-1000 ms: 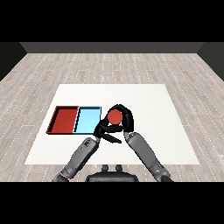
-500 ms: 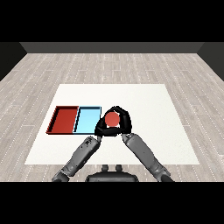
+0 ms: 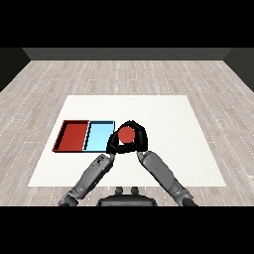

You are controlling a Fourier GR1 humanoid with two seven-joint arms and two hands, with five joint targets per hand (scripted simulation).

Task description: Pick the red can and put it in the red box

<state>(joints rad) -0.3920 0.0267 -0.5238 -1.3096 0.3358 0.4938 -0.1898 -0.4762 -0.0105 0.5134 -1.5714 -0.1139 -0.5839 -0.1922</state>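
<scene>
The red can (image 3: pixel 126 134) is held above the table just right of the light blue tray (image 3: pixel 98 135). My right hand (image 3: pixel 139 140) is shut on it, fingers curled over its top and right side. My left hand (image 3: pixel 113 144) sits close against the can's left side at the blue tray's near right corner, fingers curled round the can's near side. The red tray (image 3: pixel 73 135) lies further left, beside the blue one, with nothing in it.
The two trays lie side by side at the left middle of the white table (image 3: pixel 168 119). Both forearms come in from the lower edge and meet near the table's centre.
My right hand has kept the red can almost in place, just right of the blue tray. The left hand has drawn in beside it.
</scene>
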